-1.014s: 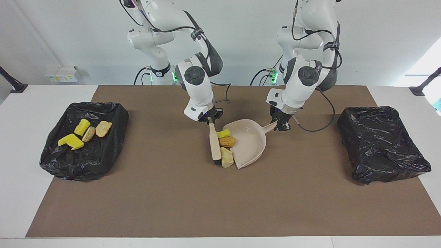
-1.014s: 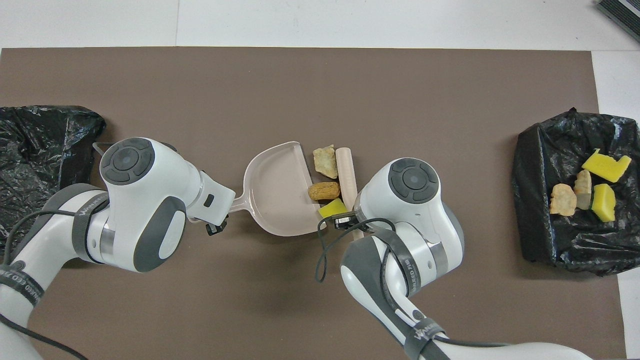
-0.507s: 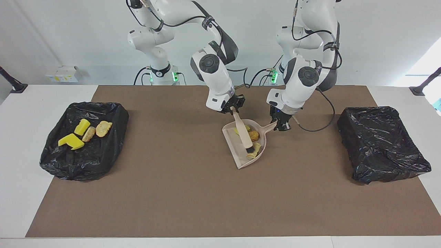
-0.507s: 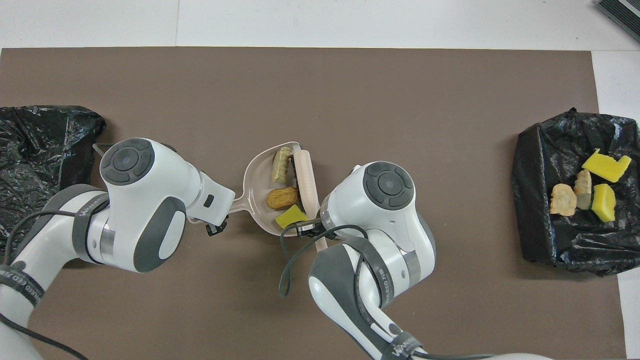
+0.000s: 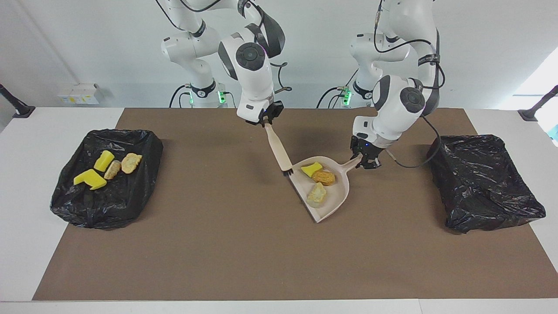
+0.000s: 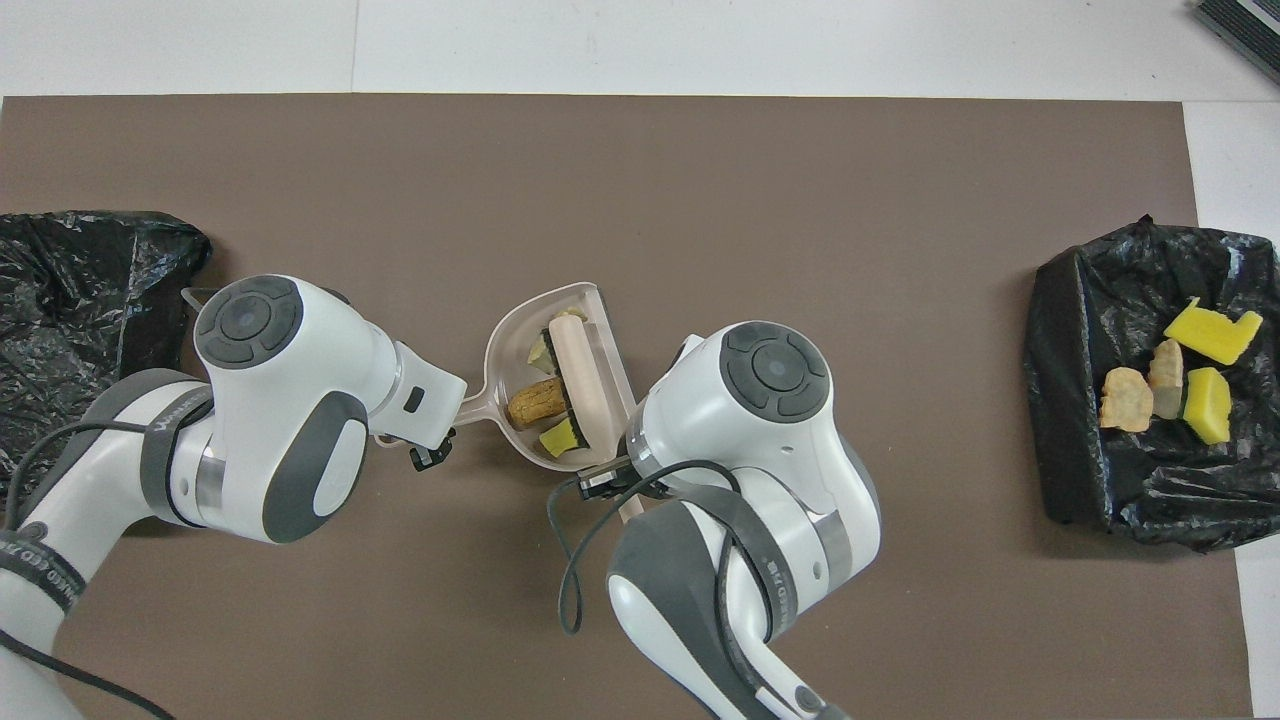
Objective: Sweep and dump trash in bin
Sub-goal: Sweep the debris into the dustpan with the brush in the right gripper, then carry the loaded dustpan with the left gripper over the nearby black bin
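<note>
**Ana:** While the dustpan (image 5: 328, 192) sits mid-mat with three bits of trash in it, a yellow sponge chunk (image 5: 312, 168), an orange lump (image 5: 324, 177) and a pale lump (image 5: 317, 193), what does she see going wrong?

**Ben:** Spillage, mostly. The left gripper (image 5: 367, 163) is clamped on the tip of the dustpan's handle, so the whole load hangs from one thin end. If the pan tips toward its open lip during a lift, the pale lump, nearest that lip, probably slides out first.

**Ana:** And the brush (image 5: 279, 148)?

**Ben:** The right gripper (image 5: 265, 121) is closed on the top of its handle, with the brush slanting down so its bristle end hovers above the dustpan. A pan carried off while the bristles hang over it could snag and jolt.

**Ana:** Where would the load go?

**Ben:** Four pieces already lie in the bin (image 5: 144, 174) at the right arm's end, well apart from the dustpan. The empty-looking black bin (image 5: 484, 183) at the left arm's end is closer to the dustpan's handle. A long carry across the mat gives more chance of a wobble.
</note>
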`<state>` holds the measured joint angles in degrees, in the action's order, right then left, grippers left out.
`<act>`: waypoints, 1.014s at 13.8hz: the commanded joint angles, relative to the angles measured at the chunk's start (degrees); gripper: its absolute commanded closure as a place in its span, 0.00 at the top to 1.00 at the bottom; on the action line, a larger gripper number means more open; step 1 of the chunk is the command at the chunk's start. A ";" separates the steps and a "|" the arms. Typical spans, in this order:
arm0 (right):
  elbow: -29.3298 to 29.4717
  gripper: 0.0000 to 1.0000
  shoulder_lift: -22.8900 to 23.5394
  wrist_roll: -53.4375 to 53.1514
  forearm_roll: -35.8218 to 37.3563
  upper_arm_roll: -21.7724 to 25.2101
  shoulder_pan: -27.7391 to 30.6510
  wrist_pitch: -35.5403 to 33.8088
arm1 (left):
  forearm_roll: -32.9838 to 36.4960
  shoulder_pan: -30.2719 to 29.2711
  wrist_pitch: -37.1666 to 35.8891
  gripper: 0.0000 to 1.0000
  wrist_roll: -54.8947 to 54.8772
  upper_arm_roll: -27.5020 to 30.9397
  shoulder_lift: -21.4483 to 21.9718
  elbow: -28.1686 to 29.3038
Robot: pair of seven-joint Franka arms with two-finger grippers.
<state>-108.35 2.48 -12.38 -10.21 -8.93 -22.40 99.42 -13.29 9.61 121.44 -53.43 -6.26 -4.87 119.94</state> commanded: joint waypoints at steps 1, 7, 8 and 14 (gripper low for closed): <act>-2.04 0.00 -1.77 -10.70 1.59 -0.91 -1.41 1.82 | -2.61 -3.80 0.11 0.00 -0.18 -0.33 2.76 0.30; -12.14 0.00 -4.94 -21.27 1.42 -1.00 -9.41 12.71 | -2.88 -12.14 -8.04 0.00 -1.49 0.02 5.84 -4.35; -12.76 0.00 -4.85 -22.77 1.42 -1.00 -11.25 13.69 | -2.88 -14.25 -10.68 0.00 -3.41 0.02 5.84 -5.84; -20.13 0.00 -4.68 -30.93 1.51 -1.00 -18.90 22.37 | -1.31 -30.08 -21.85 0.00 -19.23 0.19 3.99 -13.15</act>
<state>-123.87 -0.47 -39.91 -9.75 -9.99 -39.32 117.07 -14.82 -17.14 103.03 -68.28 -5.55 0.52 109.76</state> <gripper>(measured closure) 0.740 0.687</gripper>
